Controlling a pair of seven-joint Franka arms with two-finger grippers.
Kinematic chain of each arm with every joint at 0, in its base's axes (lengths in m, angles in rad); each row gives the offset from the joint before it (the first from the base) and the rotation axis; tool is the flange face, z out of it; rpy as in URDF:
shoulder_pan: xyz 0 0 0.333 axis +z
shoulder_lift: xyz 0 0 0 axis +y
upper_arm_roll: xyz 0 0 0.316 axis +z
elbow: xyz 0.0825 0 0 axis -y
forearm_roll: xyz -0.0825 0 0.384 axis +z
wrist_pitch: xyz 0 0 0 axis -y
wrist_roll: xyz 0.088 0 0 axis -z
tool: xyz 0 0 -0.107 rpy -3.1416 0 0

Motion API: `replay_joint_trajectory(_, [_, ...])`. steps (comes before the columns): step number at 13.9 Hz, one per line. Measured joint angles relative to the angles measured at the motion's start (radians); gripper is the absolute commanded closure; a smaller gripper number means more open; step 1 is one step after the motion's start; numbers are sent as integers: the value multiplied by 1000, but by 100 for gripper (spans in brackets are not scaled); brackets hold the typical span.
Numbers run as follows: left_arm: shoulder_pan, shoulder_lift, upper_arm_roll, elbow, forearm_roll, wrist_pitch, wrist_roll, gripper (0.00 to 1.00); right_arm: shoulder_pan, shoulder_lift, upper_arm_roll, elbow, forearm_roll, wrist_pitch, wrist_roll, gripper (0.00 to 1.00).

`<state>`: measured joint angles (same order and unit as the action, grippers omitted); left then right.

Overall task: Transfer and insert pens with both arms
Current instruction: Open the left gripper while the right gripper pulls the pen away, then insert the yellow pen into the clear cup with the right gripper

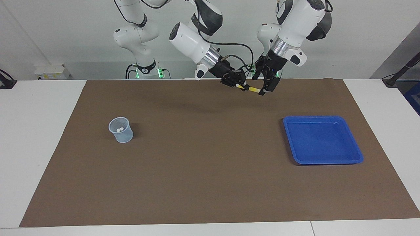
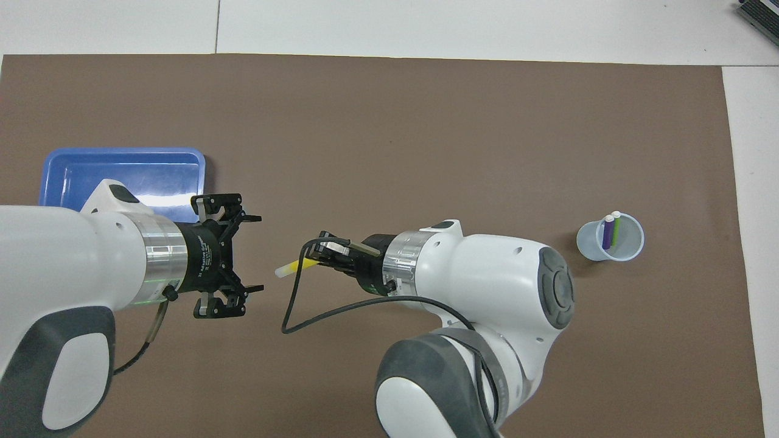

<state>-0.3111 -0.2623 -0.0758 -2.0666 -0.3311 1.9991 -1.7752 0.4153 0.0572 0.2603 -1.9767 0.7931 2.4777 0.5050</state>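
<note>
From the facing view, a brown mat [image 1: 210,154] covers a white table [image 1: 39,144] set against a pale wall. On the mat stand a blue tray [image 1: 323,140] toward the left arm's end and a clear cup [image 1: 121,129] toward the right arm's end (two white pen caps show inside it). Above the mat, nearer to the robots than the tray, the right gripper [image 1: 239,84] is clamped on the yellow pen [image 1: 252,88], which is slim with whitish ends. The left gripper [image 1: 267,84] hangs just beside the pen's free end, its fingers spread apart.

From overhead, the left gripper [image 2: 243,254] stands wide, clear of the yellow pen [image 2: 293,266]. The right gripper [image 2: 322,260] grips the pen's other end. The cup [image 2: 610,237] holds the purple pen [image 2: 607,233] and green pen [image 2: 616,229] upright, well apart from the tray [image 2: 125,176].
</note>
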Motion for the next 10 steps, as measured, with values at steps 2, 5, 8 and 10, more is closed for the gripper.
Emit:
replay_joint_trajectory(2, [4, -1, 8, -2, 0, -13, 148, 0, -52, -7, -1, 1, -91, -120, -72, 100])
replay_joint_trajectory(5, [42, -6, 23, -6, 0, -55, 410, 0, -128, -21, -5, 2, -230, -282, -218, 100])
replay_joint_trajectory(8, [121, -15, 28, -7, 1, -126, 734, 0, -207, -36, -7, 3, -427, -424, -362, 100])
replay_joint_trajectory(10, [178, -19, 30, -7, 5, -162, 948, 0, -271, -54, -8, 4, -519, -522, -493, 100])
